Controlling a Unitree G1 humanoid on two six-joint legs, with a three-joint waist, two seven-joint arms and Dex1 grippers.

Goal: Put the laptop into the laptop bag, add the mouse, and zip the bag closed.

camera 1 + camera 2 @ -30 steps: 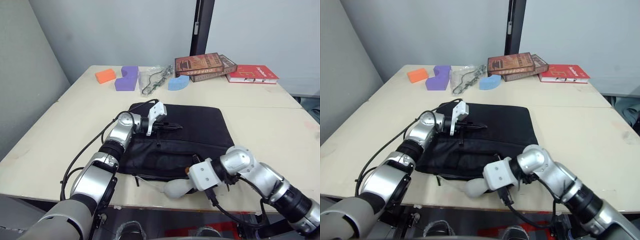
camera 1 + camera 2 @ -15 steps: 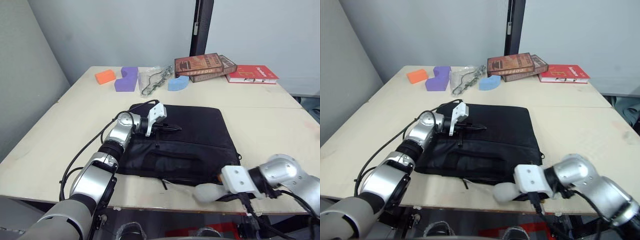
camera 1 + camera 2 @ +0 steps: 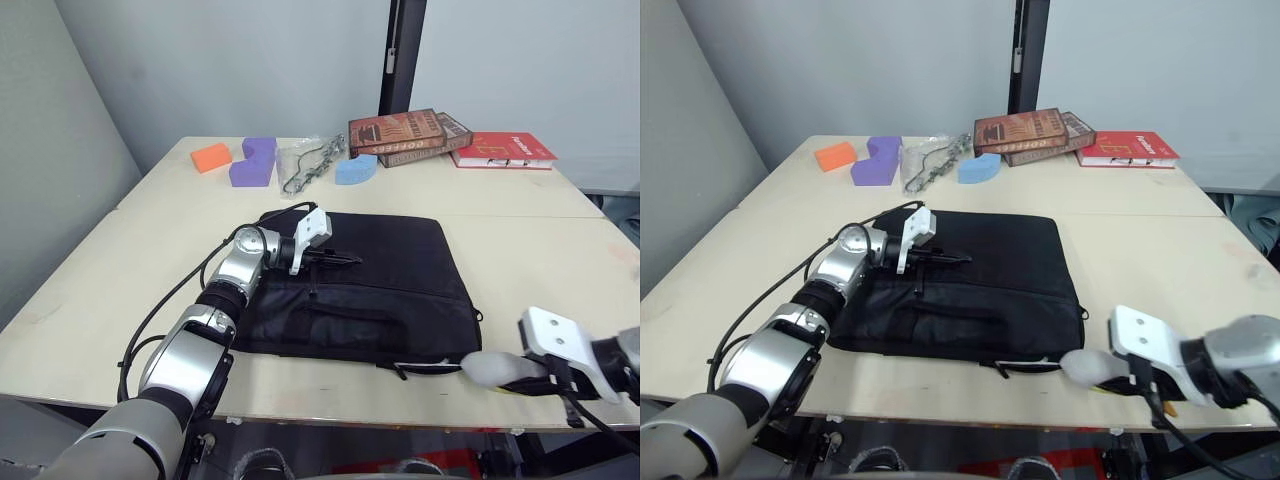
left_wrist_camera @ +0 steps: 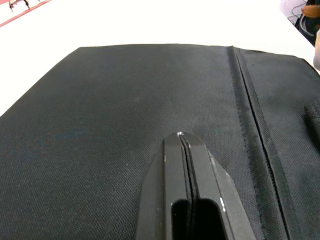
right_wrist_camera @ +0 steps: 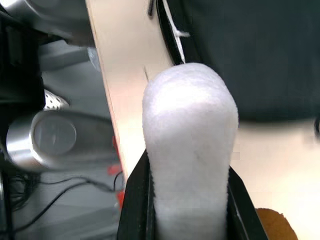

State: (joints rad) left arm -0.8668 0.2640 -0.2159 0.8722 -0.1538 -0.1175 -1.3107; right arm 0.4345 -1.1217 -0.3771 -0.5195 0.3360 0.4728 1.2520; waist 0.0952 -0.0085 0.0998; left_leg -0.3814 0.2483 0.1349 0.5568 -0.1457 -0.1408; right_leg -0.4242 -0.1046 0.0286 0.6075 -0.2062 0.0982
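We see the laptop bag point(image 3: 365, 285) lying flat on the bench point(image 3: 520, 235). Our left fingers point(image 4: 186, 165) rest pressed together on its top panel, while our right fingers point(image 5: 135, 200) clamp a fuzzy white plush toy point(image 5: 189, 145) just off the bag's near right corner.

You have one laptop bag point(image 3: 365, 285) on the table point(image 3: 150, 250), and at the far edge three books point(image 3: 440, 135), two stacked brown ones and a red one beside them. Count three foam blocks too: one orange point(image 3: 210, 155), one purple point(image 3: 253, 160), one blue point(image 3: 356, 167), plus one clear plastic packet point(image 3: 305, 160). One fuzzy white plush toy point(image 3: 495, 368) sits in the right gripper point(image 5: 187, 150).
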